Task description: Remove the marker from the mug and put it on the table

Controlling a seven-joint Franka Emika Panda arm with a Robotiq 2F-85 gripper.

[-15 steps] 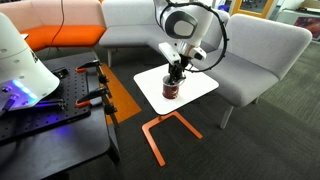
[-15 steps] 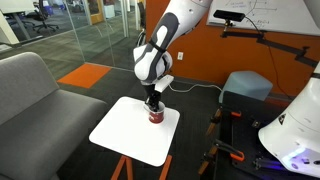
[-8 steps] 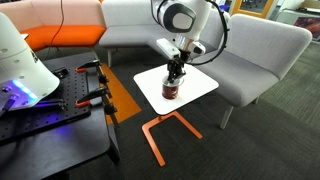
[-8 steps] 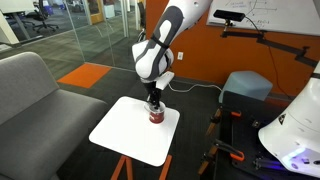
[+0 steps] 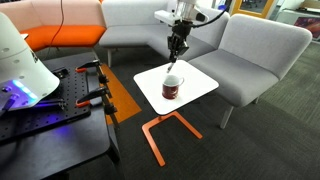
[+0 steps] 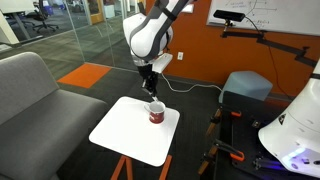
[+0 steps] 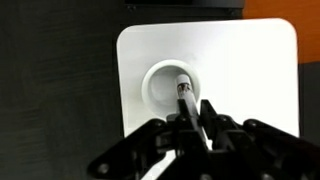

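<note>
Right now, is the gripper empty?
No, in the wrist view the gripper holds the marker between its fingers, above the mug.

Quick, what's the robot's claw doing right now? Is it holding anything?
Gripper: closed, holding the marker over the mug.

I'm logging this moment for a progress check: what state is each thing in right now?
hand: shut on the marker, above the mug.
marker: gripped, pointing down over the mug's mouth, not on the table.
mug: upright on the table, apart from the hand.
table: bears the mug.
</note>
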